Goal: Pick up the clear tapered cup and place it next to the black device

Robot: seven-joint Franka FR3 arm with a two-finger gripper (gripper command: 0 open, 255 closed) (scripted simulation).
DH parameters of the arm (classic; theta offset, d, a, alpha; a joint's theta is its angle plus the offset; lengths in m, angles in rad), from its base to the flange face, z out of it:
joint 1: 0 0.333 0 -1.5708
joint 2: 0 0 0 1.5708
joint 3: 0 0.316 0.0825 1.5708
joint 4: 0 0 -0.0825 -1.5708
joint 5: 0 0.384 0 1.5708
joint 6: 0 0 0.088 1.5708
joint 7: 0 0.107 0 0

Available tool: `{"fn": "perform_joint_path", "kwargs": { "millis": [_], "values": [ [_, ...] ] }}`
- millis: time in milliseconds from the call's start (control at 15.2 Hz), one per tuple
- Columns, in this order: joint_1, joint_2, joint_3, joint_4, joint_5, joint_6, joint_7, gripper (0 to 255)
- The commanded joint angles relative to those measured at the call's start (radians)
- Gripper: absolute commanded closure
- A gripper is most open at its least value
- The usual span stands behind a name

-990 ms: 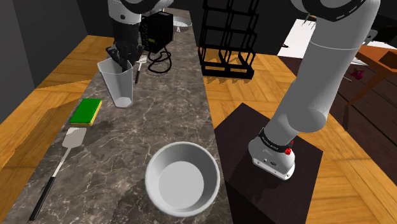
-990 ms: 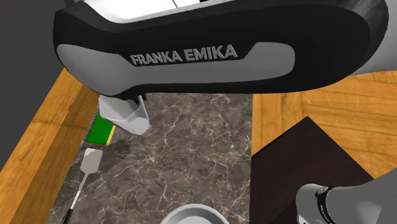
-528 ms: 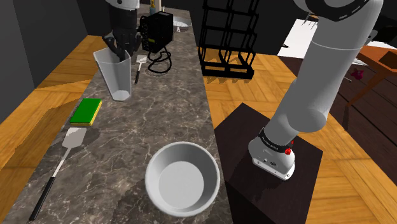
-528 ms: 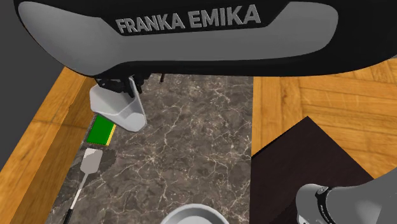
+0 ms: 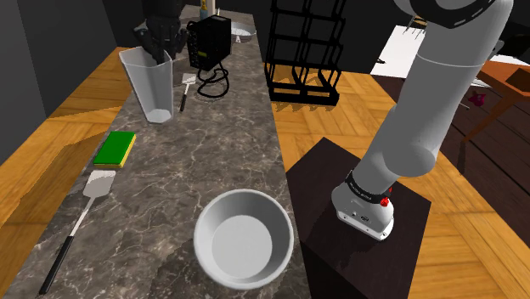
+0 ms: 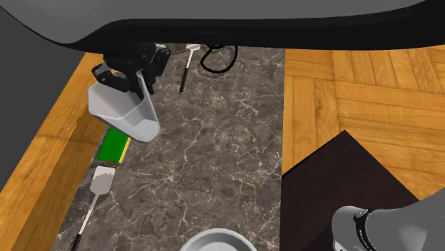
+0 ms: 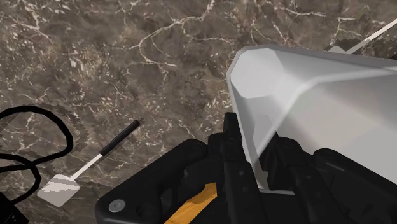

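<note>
cup [image 5: 146,85]: pale, tapered, upright, gripper [image 5: 160,53] pinching its rim
device [image 5: 209,41]: black box just beyond the cup, cable [image 5: 214,85] curled in front
sponge [image 5: 115,149]: green, at the edge of the counter [image 5: 221,161]
bowl [image 5: 244,240]: grey, well apart from the cup

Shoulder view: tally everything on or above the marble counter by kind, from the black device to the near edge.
Cup: 1
Black device: 1
Spatulas: 2
Sponge: 1
Bowl: 1
Total: 6
</note>
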Motion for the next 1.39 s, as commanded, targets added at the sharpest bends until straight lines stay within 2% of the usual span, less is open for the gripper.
{"fn": "perform_joint_path", "kwargs": {
  "millis": [0,726,1320],
  "values": [
    [0.001,0.001,0.0,0.031,-0.001,-0.029,0.004,255],
    [0.007,0.024,0.002,0.21,-0.01,-0.185,0.021,255],
    [0.019,0.076,0.005,0.406,-0.024,-0.33,0.041,255]
  ]
}}
